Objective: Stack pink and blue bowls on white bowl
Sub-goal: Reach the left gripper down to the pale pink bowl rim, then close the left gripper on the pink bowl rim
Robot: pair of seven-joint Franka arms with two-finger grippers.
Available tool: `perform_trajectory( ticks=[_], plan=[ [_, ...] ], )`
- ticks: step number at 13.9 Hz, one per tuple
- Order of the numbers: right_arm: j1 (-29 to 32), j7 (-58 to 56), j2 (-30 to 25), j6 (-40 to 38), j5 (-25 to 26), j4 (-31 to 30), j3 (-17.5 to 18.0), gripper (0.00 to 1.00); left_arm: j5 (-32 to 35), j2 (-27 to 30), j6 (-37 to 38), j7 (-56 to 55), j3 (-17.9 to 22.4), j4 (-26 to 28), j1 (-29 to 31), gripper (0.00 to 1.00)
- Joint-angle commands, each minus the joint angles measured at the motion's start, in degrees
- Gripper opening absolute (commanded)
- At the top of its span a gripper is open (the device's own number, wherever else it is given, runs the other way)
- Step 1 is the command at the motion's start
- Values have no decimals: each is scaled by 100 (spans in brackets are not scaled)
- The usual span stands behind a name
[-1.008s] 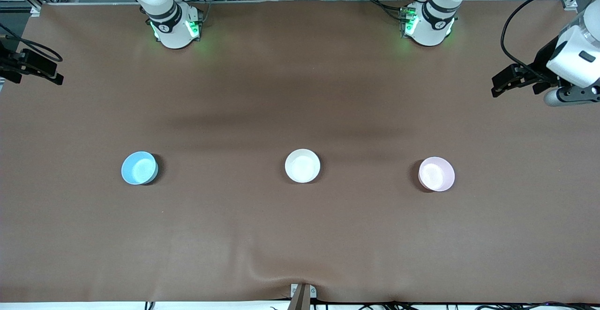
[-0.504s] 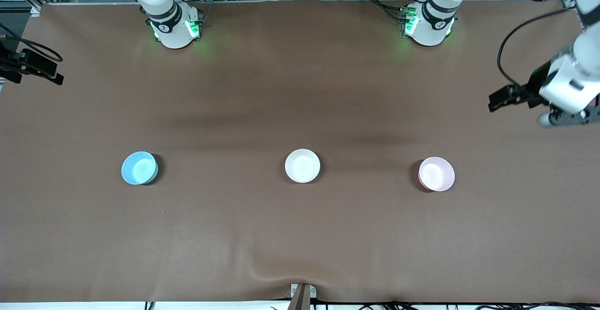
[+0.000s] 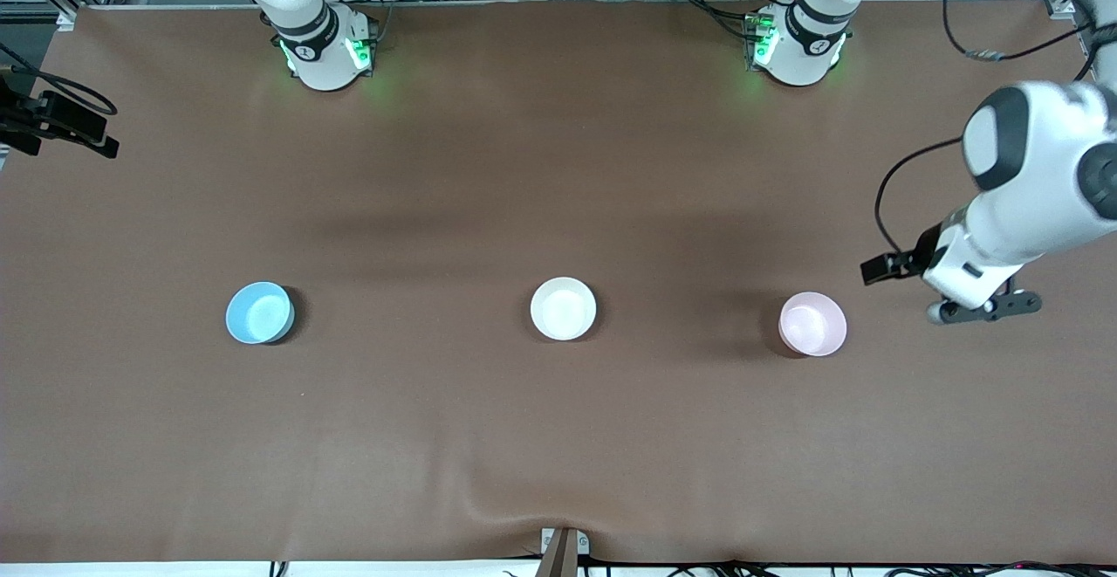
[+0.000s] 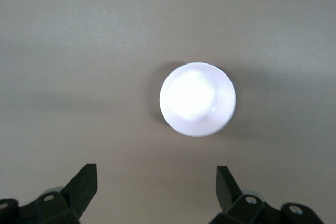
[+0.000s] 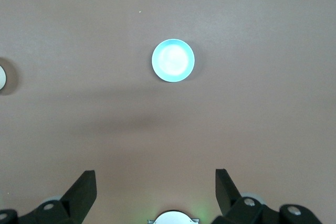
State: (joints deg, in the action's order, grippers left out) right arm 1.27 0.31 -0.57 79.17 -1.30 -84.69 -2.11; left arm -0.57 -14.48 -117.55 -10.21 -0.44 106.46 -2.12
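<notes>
Hovering left fingers spread, pink bowl apart

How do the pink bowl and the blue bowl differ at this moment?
The pink bowl is pale pink and sits toward the left arm's end of the table; the blue bowl is sky blue, toward the right arm's end. The open left gripper is coming down toward the pink bowl, still well above it; no gripper is near the blue bowl. Both sit upright, empty, same size, flanking the white bowl.

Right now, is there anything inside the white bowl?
No. The white bowl looks empty, with the pink bowl and blue bowl sitting apart on the table.
</notes>
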Motion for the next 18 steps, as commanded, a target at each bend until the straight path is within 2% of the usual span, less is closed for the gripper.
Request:
perform_trajectory(
  ticks=[1, 5, 8, 13, 14, 15, 18],
  plan=[
    [-75, 22, -4, -42, 104, 41, -26, 100, -319, -370, -382, 90, -27, 67, 80, 100],
    [-75, 22, -4, -42, 104, 41, -26, 100, -715, -1065, -1022, 98, -35, 59, 283, 100],
    [-101, 22, 4, -33, 113, 41, -26, 100, -1338, -1355, -1165, 98, -36, 41, 291, 100],
    [-110, 22, 4, -42, 113, 41, -26, 100, -1410, -1654, -1340, 501, -36, 6, 335, 100],
    [-110, 22, 4, -42, 113, 41, -26, 100, -1410, -1698, -1393, 529, -36, 6, 379, 98],
    [-110, 22, 4, -42, 113, 41, -26, 100, -1410, -1760, -1411, 538, -36, -3, 405, 91],
    [-110, 22, 4, -42, 113, 41, -26, 100, -1402, -1787, -1420, 547, -36, -12, 362, 33]
  ],
)
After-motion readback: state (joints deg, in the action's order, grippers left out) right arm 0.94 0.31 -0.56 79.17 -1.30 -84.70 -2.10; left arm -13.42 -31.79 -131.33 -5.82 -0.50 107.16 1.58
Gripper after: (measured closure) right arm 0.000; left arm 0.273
